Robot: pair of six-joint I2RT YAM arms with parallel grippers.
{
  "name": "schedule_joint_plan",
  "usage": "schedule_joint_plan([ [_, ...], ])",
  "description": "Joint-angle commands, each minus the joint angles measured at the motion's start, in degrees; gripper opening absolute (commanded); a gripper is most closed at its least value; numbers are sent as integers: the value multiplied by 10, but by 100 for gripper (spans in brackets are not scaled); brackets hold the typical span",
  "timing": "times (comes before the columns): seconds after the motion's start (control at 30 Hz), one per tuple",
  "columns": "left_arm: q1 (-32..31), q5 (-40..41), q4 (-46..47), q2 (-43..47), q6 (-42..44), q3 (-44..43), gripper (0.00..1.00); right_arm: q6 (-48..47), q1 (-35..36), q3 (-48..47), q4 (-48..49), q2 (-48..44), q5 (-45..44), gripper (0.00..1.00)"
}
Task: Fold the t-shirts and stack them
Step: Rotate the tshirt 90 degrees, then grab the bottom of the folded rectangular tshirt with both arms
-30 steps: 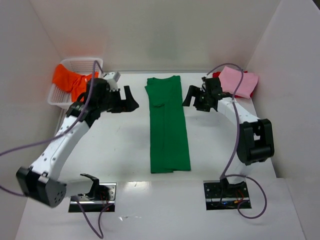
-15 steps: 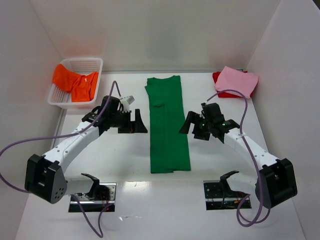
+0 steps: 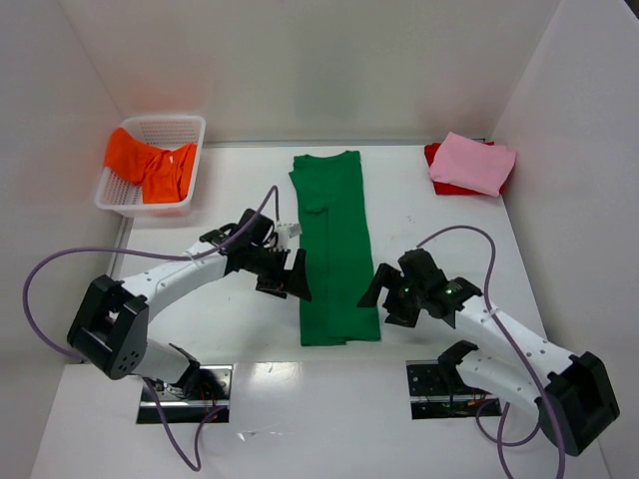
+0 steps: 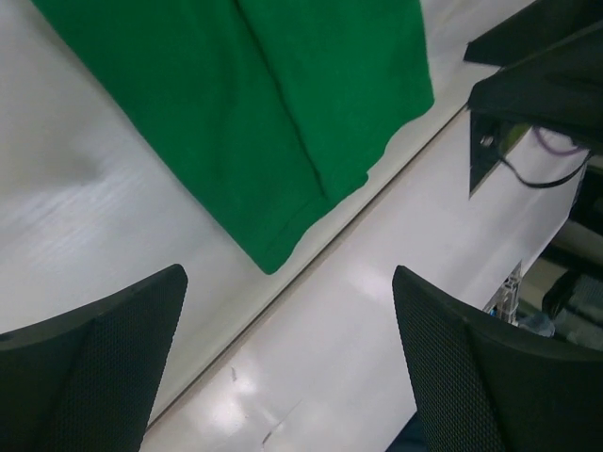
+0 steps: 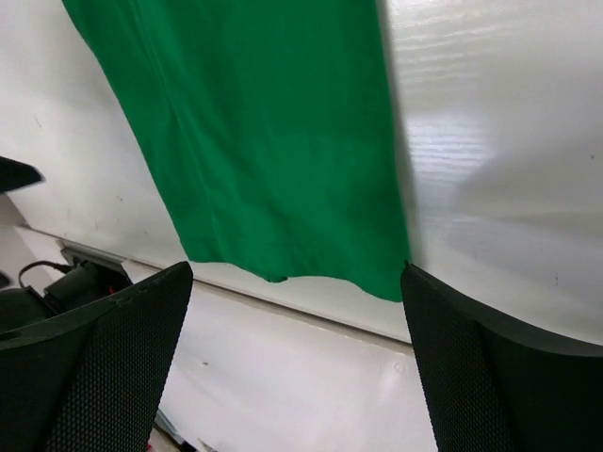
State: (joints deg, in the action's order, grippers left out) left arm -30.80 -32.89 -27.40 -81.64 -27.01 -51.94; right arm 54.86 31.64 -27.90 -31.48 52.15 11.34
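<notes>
From overhead, the green t-shirt [image 3: 334, 249] lies folded in a long strip down the middle of the table [image 3: 439, 230]. The orange shirt [image 3: 147, 165] sits in the white basket [image 3: 160, 124] far left, and the pink shirt [image 3: 472, 165] lies on the red one [image 3: 435, 154] far right. The wrist cameras catch only the green hem near the table's front edge. The left gripper [image 3: 287, 277] hangs just beside the hem's left edge and the right gripper [image 3: 383, 301] beside its right corner. Both have jaws spread wide and grip nothing.
</notes>
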Motion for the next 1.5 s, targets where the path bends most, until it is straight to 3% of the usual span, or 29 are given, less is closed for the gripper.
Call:
schedule_joint_plan([
  [0.0, -31, 1, -13, -15, 7, 16, 97, 37, 8, 31, -24, -41, 3, 93],
  [0.43, -69, 25, -13, -21, -61, 48, 96, 1, 10, 72, -29, -61, 10, 85],
  [0.77, -84, 30, 11, -33, -92, 66, 93, -14, 10, 94, 12, -34, 14, 66],
  [1.03, -100, 30, 29, -46, -118, 71, 88, -23, 10, 94, 34, -14, 6, 58],
  [1.37, -100, 41, 29, -57, -135, 66, 87, -18, 10, 94, 62, 10, 7, 38],
  [1.47, -100, 41, 29, -61, -135, 66, 85, -18, 10, 94, 67, 19, 7, 27],
])
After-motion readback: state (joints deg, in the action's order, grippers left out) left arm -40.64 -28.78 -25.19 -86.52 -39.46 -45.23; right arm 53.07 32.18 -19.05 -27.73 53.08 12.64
